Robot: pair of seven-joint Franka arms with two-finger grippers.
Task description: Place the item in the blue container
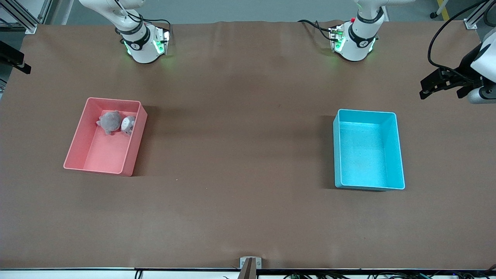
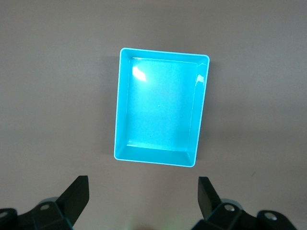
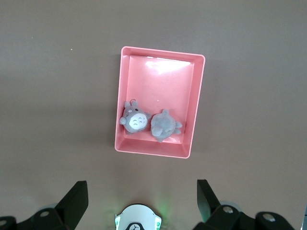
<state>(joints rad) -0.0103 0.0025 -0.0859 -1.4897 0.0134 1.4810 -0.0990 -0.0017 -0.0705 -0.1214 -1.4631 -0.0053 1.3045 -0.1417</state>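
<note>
The blue container [image 1: 364, 155] stands empty toward the left arm's end of the table, and it also fills the middle of the left wrist view [image 2: 158, 110]. Two grey plush toys lie side by side in a pink bin [image 1: 104, 155] toward the right arm's end. One toy shows its grey back [image 1: 109, 121] [image 3: 164, 125]; the other shows a white face [image 1: 128, 124] [image 3: 135, 120]. My left gripper [image 2: 143, 180] hangs open high above the table beside the blue container, holding nothing. My right gripper [image 3: 141, 183] hangs open high over the pink bin [image 3: 158, 91].
Brown table covering all round. The right arm's base [image 1: 141, 44] and the left arm's base [image 1: 354, 42] stand along the edge farthest from the front camera. Black-and-white hardware [image 1: 449, 81] juts in at the left arm's end, and my right gripper's black finger [image 1: 13, 58] at the right arm's end.
</note>
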